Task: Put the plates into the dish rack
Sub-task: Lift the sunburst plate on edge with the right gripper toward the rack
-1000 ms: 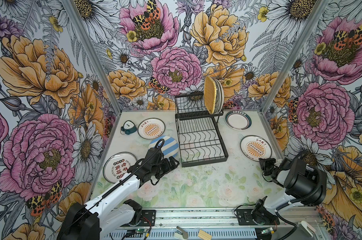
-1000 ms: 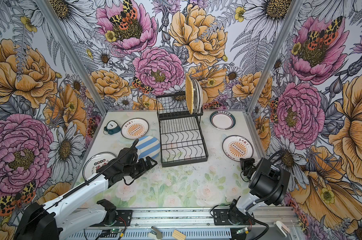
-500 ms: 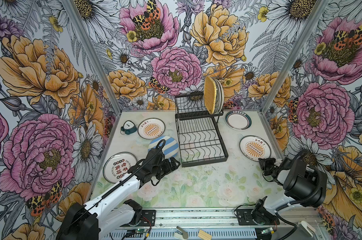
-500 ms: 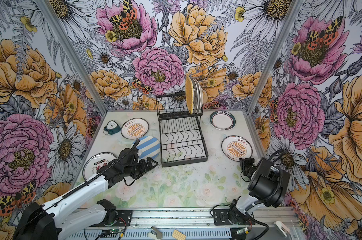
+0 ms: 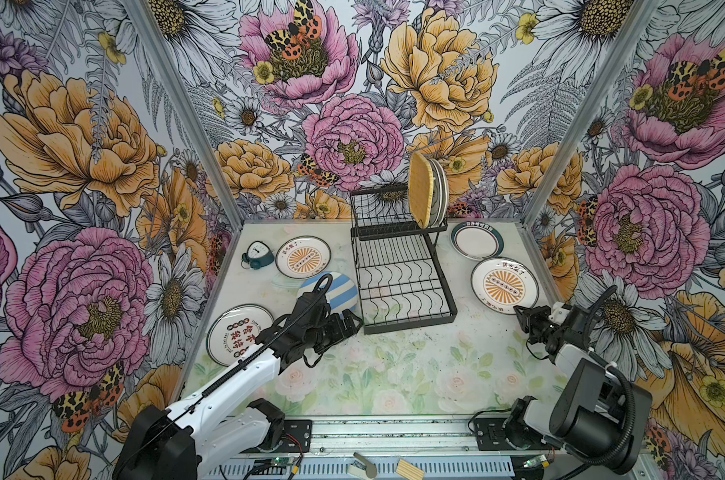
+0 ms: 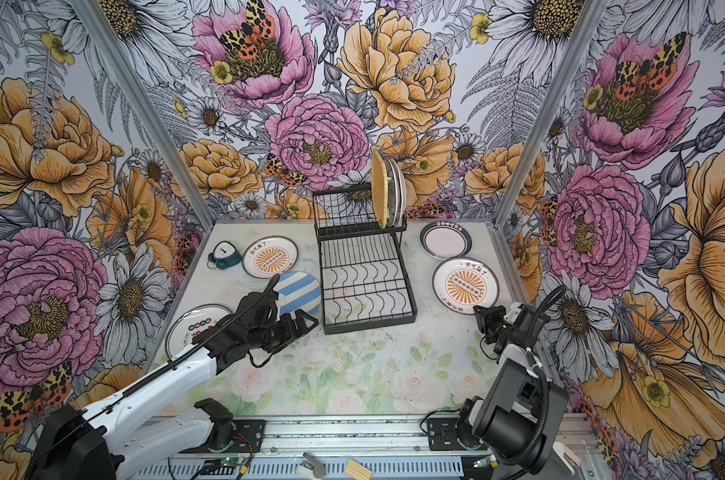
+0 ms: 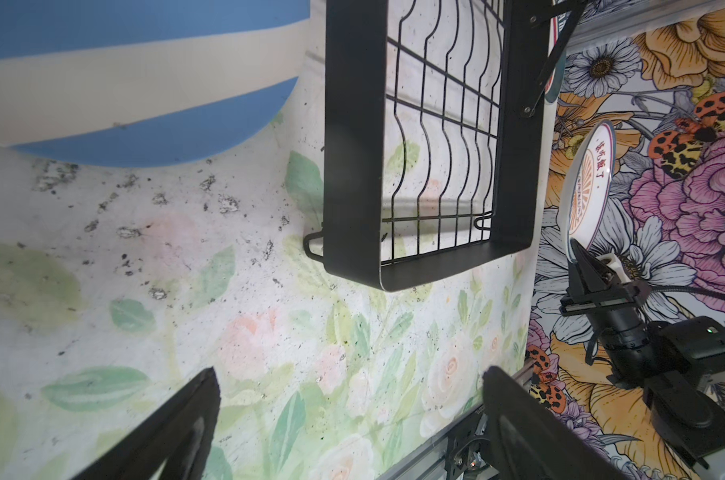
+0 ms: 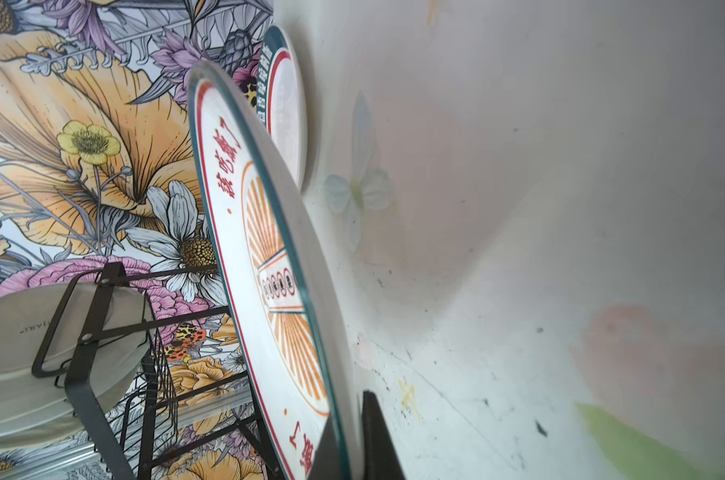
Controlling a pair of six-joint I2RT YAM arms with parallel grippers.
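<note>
Top views: dish rack [image 5: 410,326] stands mid-surface [image 5: 394,374], its raised shelf end toward the back wall. On that upper shelf I see a yellow plate [image 5: 419,189] on edge, with white plates [image 5: 440,195] just behind it. The rest lie flat on the surface, except the nearer sunburst plate. Left of the rack:
- striped plate [image 5: 340,291], just beside the rack
- sunburst plate by the clock [image 5: 302,257], next to the clock [image 5: 257,254]
- lettered plate [image 5: 236,338], near the left wall

Right of the rack:
- ringed plate [image 5: 477,240], at the back
- nearer sunburst plate [image 5: 504,284], closer to me

Left pincer [image 5: 346,330] sits low just off the rack's near-left corner, spread wide and holding nothing; the striped plate is right behind it. Right pincer [image 6: 483,312] is at the near rim of the nearer sunburst plate. That plate is tilted up off the surface.

Left wrist: both fingers [image 7: 178,428] are far apart with only bare surface between them. The rack's corner is ahead. The striped plate is off to the side, clear of the fingers. Across the surface I see the right pincer at the nearer sunburst plate's rim.

Right wrist: fingers [image 8: 377,436] are pressed together on the rim of the nearer sunburst plate, which runs between them. The ringed plate is beyond it. The white plates on the rack's upper shelf show off to one side.
</note>
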